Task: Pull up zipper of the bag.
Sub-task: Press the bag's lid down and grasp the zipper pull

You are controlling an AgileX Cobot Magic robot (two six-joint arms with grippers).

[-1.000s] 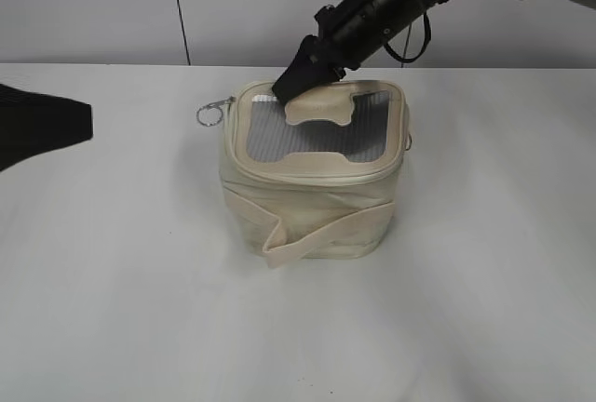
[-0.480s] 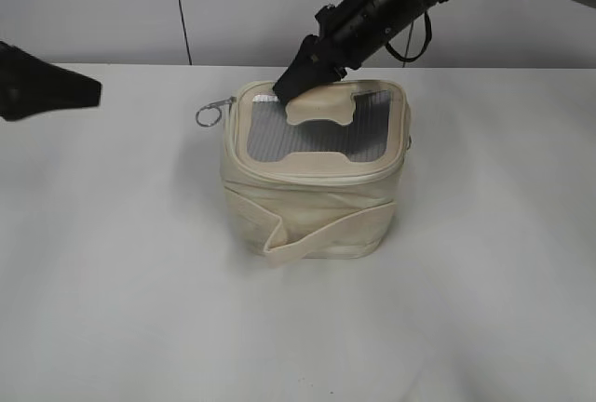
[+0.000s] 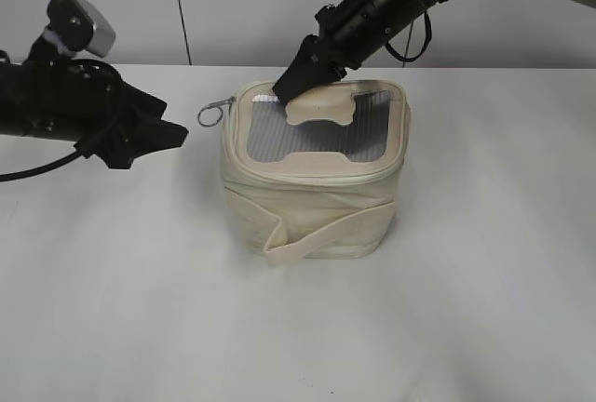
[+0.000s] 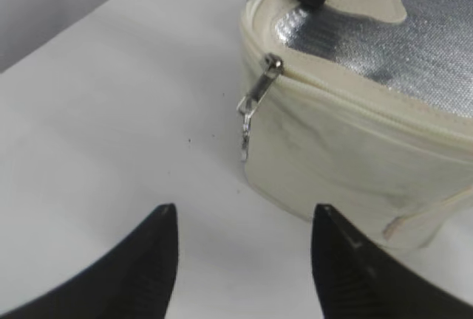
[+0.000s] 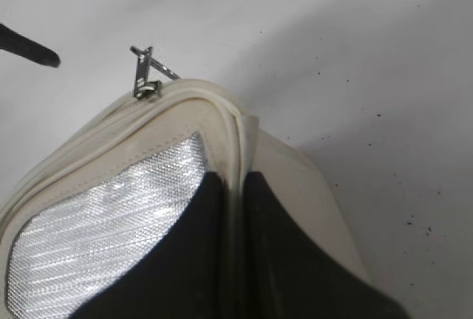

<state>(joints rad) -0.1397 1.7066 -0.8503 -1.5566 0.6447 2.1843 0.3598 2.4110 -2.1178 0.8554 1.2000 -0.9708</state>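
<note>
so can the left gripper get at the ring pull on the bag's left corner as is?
Probably yes. The left gripper is open, facing the ring pull, with only bare table between. The right gripper pins the far rim, clear of that corner.

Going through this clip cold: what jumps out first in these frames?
The cream bag stands mid-table, its grey mesh top facing up. The right gripper is clamped on the bag's rear top rim, its fingers either side of the cream edge. The left gripper hangs open just left of the bag, apart from it, facing the silver ring pull dangling at the bag's left corner.
</note>
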